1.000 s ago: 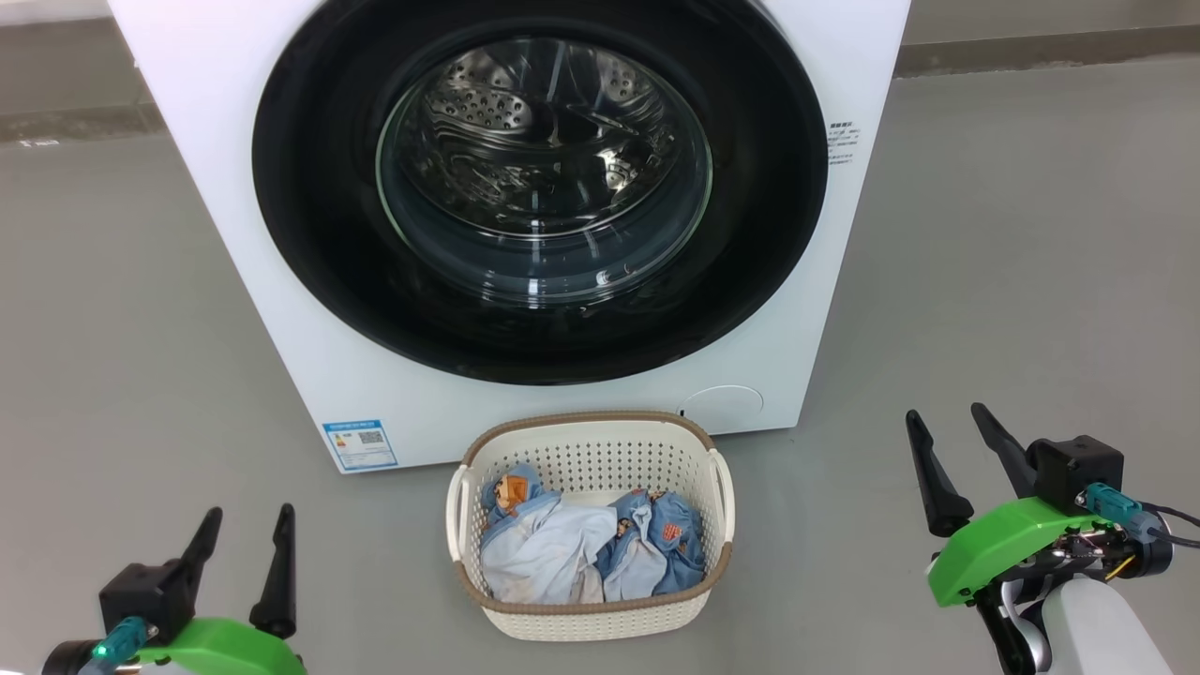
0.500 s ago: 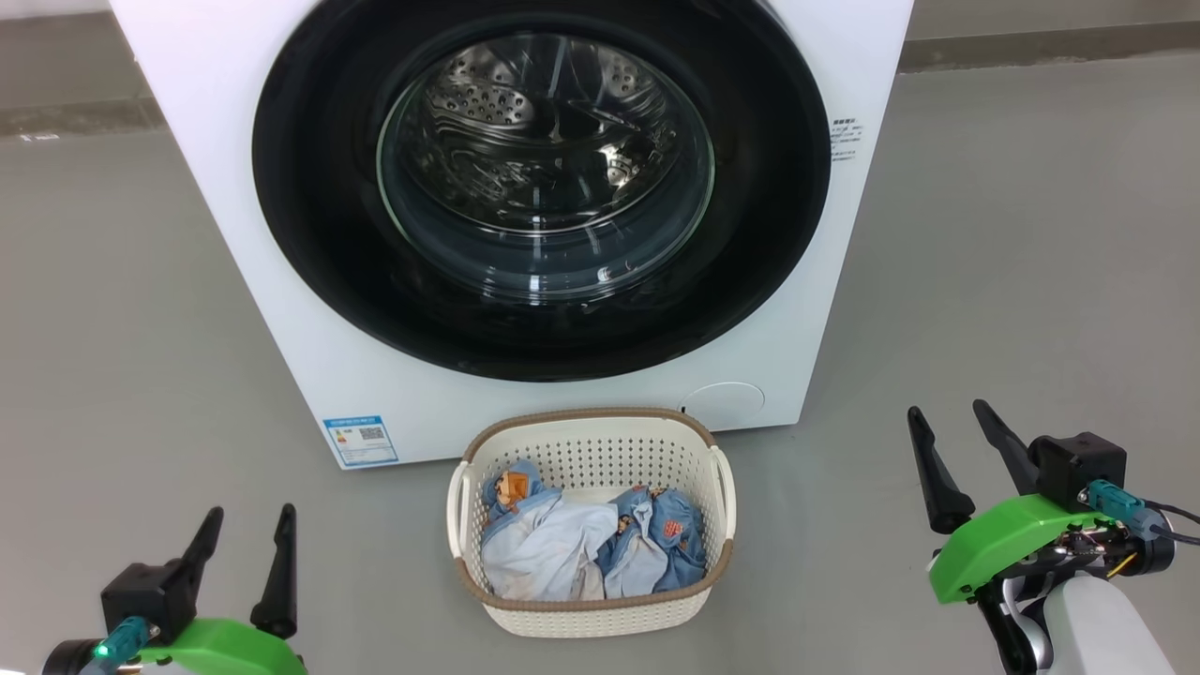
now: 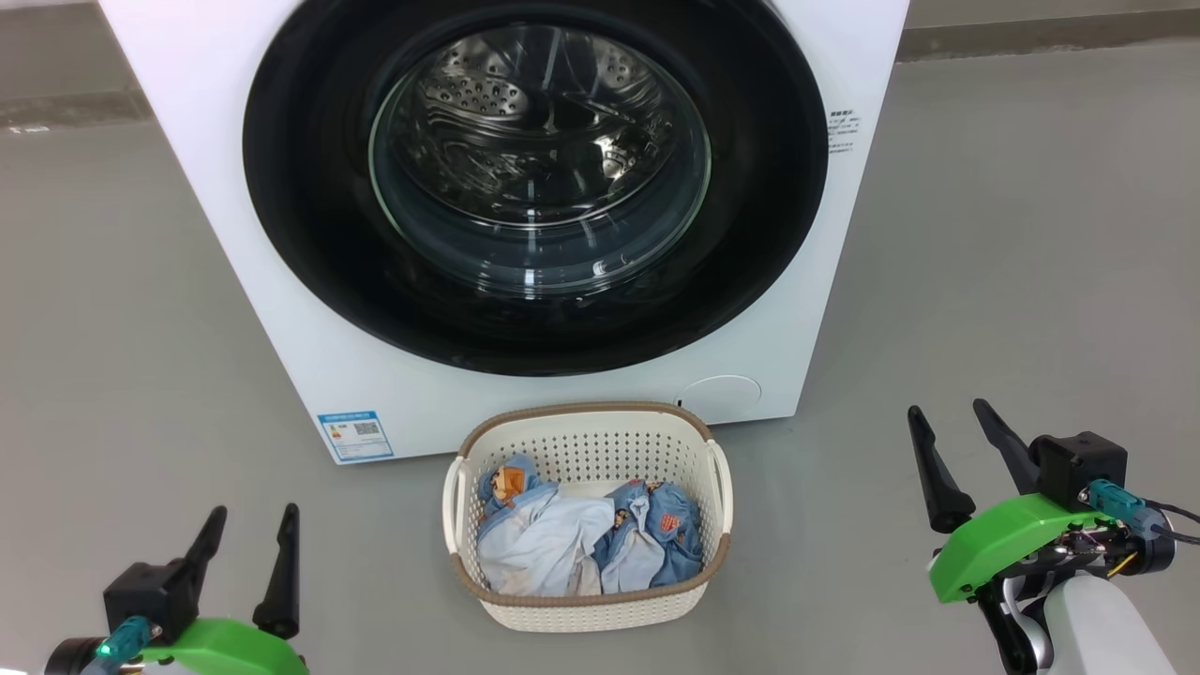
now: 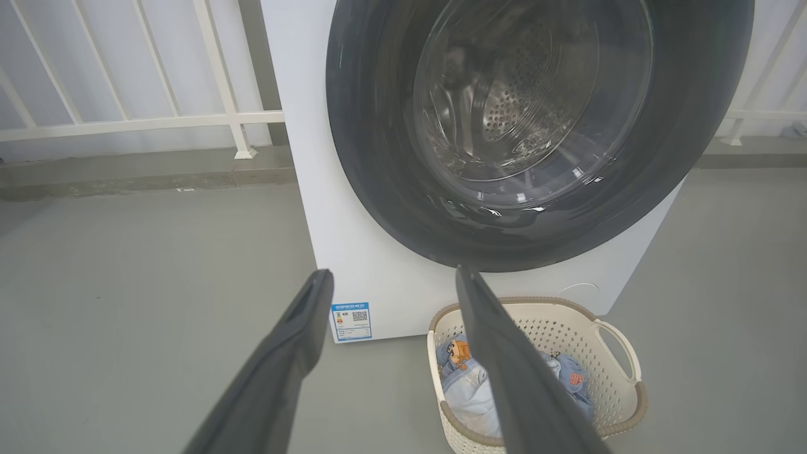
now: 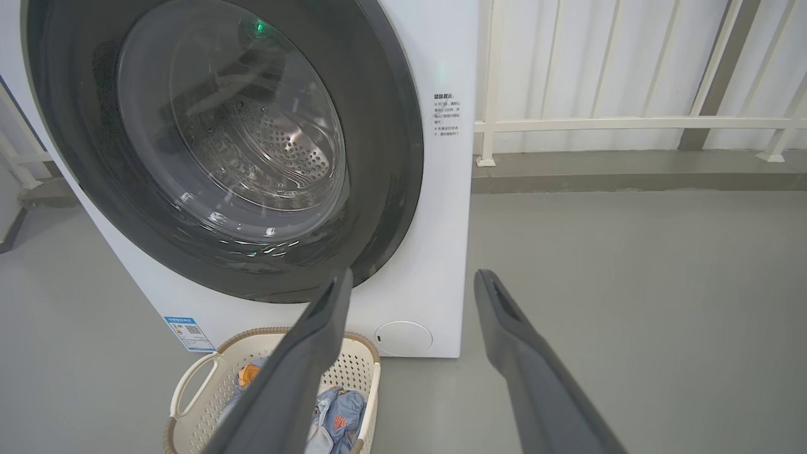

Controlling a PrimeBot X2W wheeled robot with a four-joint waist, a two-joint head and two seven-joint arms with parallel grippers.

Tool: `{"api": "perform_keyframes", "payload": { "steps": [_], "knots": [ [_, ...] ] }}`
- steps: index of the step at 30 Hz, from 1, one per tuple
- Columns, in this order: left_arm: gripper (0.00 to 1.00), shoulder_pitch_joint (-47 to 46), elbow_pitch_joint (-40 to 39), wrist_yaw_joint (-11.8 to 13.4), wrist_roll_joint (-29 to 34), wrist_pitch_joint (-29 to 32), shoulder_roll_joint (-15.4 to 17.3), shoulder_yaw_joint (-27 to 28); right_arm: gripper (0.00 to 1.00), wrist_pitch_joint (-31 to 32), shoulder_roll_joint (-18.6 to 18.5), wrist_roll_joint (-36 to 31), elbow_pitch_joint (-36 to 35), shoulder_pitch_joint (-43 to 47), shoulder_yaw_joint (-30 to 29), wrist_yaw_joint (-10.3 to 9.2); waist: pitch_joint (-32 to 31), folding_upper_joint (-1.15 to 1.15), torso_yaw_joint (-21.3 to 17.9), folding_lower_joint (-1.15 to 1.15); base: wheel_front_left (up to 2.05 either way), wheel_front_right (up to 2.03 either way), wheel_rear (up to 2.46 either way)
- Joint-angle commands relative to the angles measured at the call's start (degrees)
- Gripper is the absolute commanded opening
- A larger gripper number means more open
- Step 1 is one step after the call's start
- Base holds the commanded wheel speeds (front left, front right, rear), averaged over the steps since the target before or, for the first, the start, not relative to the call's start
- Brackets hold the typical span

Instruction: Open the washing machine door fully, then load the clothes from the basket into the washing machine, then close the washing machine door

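The left tool point(image 3: 251, 516), two long dark fingers on a green wrist, hangs in front of the big white box-shaped front-loading washing machine point(image 3: 375, 394), off its left corner. Its fingers are spread wide with nothing between them. The right tool point(image 3: 947, 411), of the same build, stands off the washing machine's right corner, a little nearer to it, equally wide and empty. Holding both out to the sides probably keeps the middle free for the head camera, and the spread fingers look ready to catch a door edge.

Between them, directly in front of the washing machine and almost against its base, sits the small cream perforated plastic basket with a brown braided rim point(image 3: 600, 614). The pale blue and medium blue clothes with orange cartoon prints point(image 3: 562, 553) lie crumpled inside it. That spot under the opening seems chosen to make each lift into the drum short.

The large round washing machine door, glossy black rim around a bulging glass bowl point(image 3: 534, 187), lies shut flush against the washing machine's front, with the steel drum showing through it. So I judge that opening it comes first and has not begun. I cannot tell which side is hinged.
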Motion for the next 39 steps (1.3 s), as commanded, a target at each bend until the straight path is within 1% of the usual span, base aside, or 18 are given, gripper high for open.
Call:
{"api": "perform_keyframes", "payload": {
  "steps": [1,20,25,31,39],
  "knots": [
    [1.00,-2.90,-1.24,-0.20,0.49,-0.52,1.28,2.21,1.00,-0.21,-0.15,0.12,-1.55,-1.42,1.39,0.09,0.02,0.00,-0.04,0.00,0.00,0.00,0.00],
    [1.00,-3.23,-1.23,-0.54,1.07,-0.52,1.19,2.74,1.00,-0.52,-0.31,0.61,-0.97,-1.73,1.09,0.09,0.37,0.00,0.21,0.00,0.00,0.00,0.00],
    [1.00,-3.17,-1.04,-0.62,1.88,-0.52,1.34,2.01,1.00,-0.56,-0.21,0.22,-1.04,-1.62,1.07,0.09,0.38,0.00,0.21,0.00,0.08,0.08,-0.16],
    [1.00,-2.92,-1.31,-0.67,1.85,-0.52,1.04,1.74,1.00,-0.72,-0.37,0.18,-0.91,-1.20,0.92,0.09,0.25,0.00,0.48,0.00,0.54,0.54,-1.09],
    [1.00,-3.03,-0.93,-0.73,1.65,-0.52,1.10,1.70,1.00,-0.75,-0.51,0.29,-0.84,-0.87,0.94,0.09,0.16,0.00,0.50,0.00,1.02,1.02,-2.04]
  ]
}}
